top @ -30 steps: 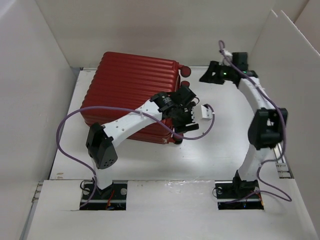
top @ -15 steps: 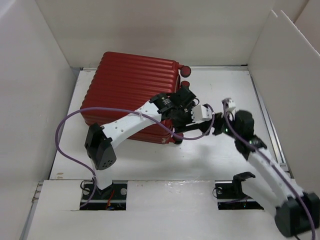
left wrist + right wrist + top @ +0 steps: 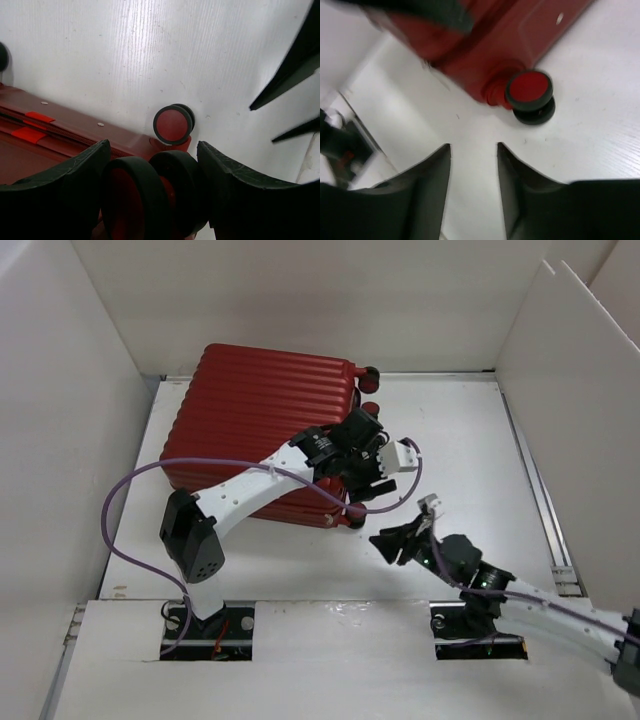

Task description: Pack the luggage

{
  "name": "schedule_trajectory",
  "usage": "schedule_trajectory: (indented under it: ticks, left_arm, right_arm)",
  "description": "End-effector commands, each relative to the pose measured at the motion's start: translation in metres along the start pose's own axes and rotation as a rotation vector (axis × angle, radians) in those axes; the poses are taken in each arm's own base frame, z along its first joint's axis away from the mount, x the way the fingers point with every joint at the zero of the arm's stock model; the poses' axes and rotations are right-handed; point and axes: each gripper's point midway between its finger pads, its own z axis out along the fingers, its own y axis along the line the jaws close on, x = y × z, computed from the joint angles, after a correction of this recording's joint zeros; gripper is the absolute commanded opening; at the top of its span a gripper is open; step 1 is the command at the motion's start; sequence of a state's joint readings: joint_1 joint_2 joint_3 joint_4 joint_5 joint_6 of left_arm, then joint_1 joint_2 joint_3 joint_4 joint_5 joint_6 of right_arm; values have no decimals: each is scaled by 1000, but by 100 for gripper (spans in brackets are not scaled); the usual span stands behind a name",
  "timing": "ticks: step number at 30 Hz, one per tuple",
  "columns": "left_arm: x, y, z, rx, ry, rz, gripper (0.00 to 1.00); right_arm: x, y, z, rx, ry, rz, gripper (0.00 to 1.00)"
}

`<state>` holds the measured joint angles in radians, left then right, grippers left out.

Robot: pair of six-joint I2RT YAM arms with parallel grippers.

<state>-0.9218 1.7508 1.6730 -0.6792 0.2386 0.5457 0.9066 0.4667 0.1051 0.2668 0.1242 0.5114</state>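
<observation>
The luggage (image 3: 260,410), a dark red ribbed hard-shell suitcase, lies shut and flat at the back left of the table, its small black wheels facing right. My left gripper (image 3: 360,483) reaches across its near right corner, and in the left wrist view my left gripper (image 3: 154,155) is shut on a black double wheel (image 3: 150,195). A second wheel (image 3: 172,125) stands on the table just beyond. My right gripper (image 3: 392,543) is low over the table, in front and to the right of that corner. In its own view my right gripper (image 3: 473,147) is open and empty, pointing at a wheel (image 3: 530,92).
White board walls close in the table on the left (image 3: 60,440), the back (image 3: 330,300) and the right (image 3: 560,360). A purple cable (image 3: 125,530) loops out from the left arm. White table (image 3: 450,420) shows to the right of the suitcase.
The right arm has swung from the back right corner down to the front, near the suitcase's near wheel, and its jaws have narrowed. The left gripper has shifted only slightly.
</observation>
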Motion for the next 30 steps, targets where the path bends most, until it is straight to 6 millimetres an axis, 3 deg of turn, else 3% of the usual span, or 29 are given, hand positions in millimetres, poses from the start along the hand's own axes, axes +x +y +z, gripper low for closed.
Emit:
schedule_trajectory:
  ticks: [1,2,3,4,9,10,11,12,13,15,19,22,26,30]
  left_arm:
    - [-46,35,-31,-92,-224,-51,0]
    - [-48,38,-34,-92,-235,-63,0]
    - [-47,41,-34,-91,-238,-69,0]
    - [-48,40,-31,-78,-244,-78,0]
    - [-50,46,-24,-82,-258,-80,0]
    - [-50,46,-24,-81,-259,-92,0]
    - [-52,47,-25,-84,-266,-89,0]
    - [-55,47,-25,-80,-278,-85,0]
    - [-56,47,-22,-84,-289,-92,0]
    - [-56,47,-22,-84,-289,-93,0]
    - [-60,49,-27,-92,-305,-87,0]
    - [-59,50,-27,-102,-301,-80,0]
    - [-61,52,-27,-106,-310,-77,0]
    - [-66,49,-30,-88,-328,-81,0]
  right_arm:
    - [-27,20,24,27,-101,-64,50]
    - [-27,16,29,79,-111,-68,54]
    - [-31,32,35,36,-141,-66,56]
    - [-20,30,44,56,-118,-88,58]
    - [-19,57,73,-6,-146,-68,55]
    - [-30,70,82,-37,-171,-54,53]
    - [-16,69,91,-29,-130,-71,53]
    - [-15,69,96,-19,-131,-72,52]
    - [-5,65,104,-12,-152,12,48]
    - [-16,71,104,-47,-211,41,47]
    - [7,65,114,-28,-149,50,47]
    - [-1,74,118,-42,-181,66,46]
    - [-21,66,113,16,-287,131,37]
    - [-26,68,116,23,-298,127,29]
